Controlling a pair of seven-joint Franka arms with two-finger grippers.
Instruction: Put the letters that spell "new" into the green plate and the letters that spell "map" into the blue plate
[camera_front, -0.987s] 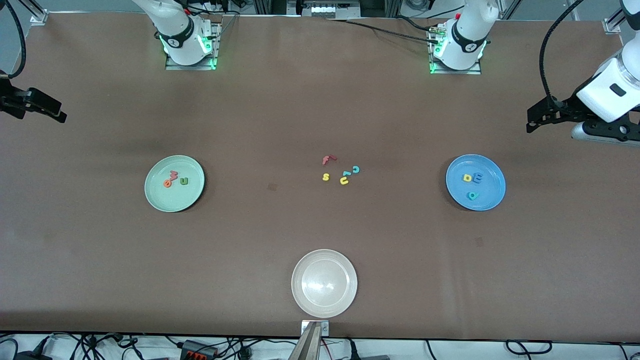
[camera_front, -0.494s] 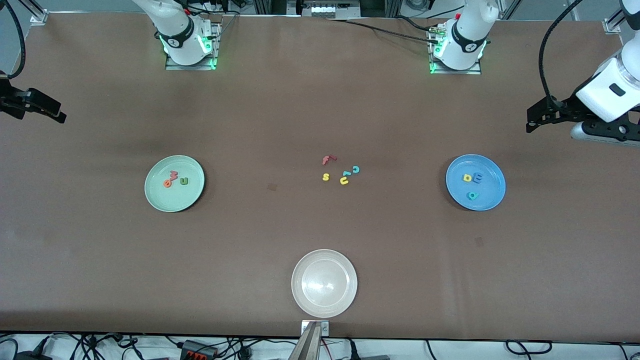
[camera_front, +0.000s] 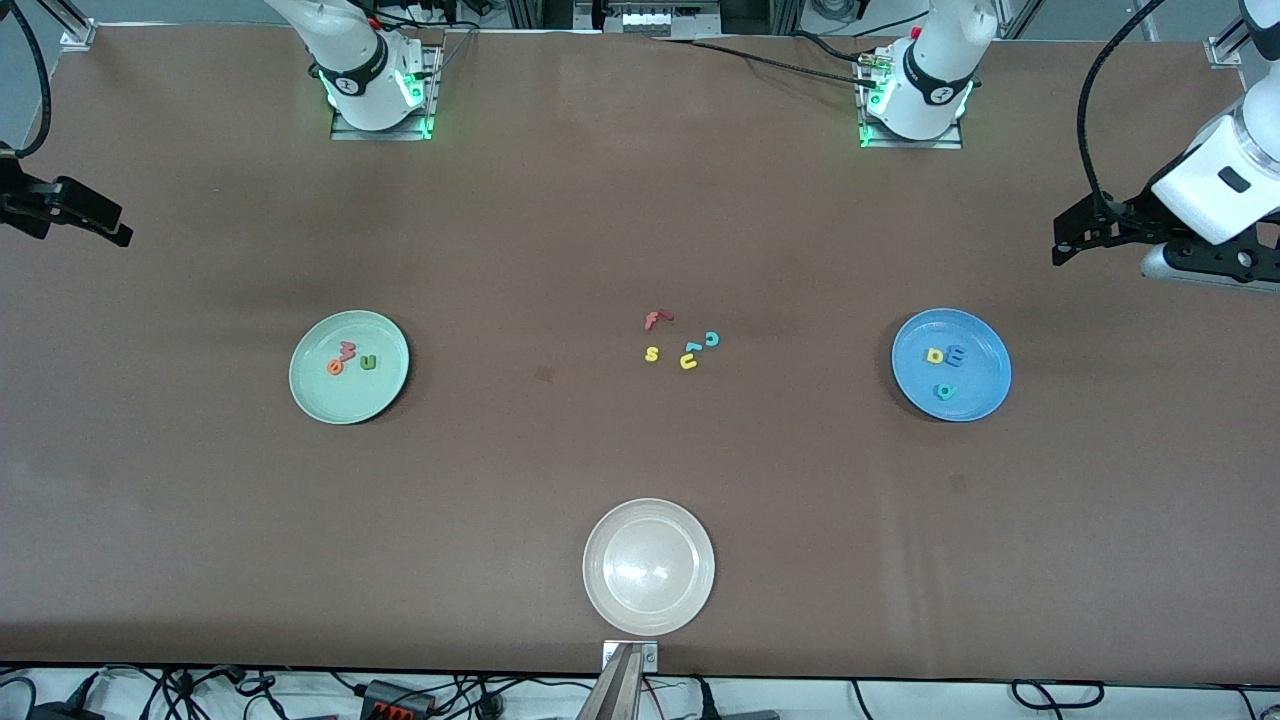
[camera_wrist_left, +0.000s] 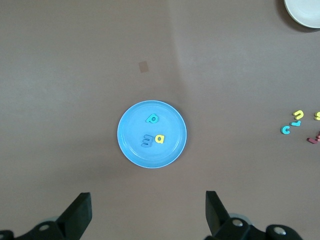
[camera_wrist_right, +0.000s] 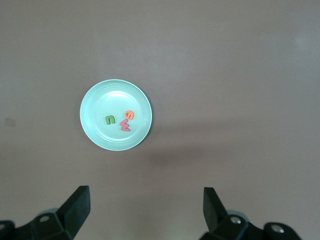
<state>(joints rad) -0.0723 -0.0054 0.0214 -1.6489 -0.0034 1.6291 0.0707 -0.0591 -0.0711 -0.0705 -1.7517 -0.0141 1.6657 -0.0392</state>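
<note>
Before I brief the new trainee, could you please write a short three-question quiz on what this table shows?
1. True or false: the round pale mint-green plate holds three foam letters.
2. Which plate holds nothing? A the round bright blue plate; B the round cream-white plate; C the mint-green one.
3. Fill in: the tiny yellow foam "a" lies in the ___ plate.

Key: 1 true: olive-green "n", orange "e", pinkish-red "w". 2 B. 3 blue.
</note>
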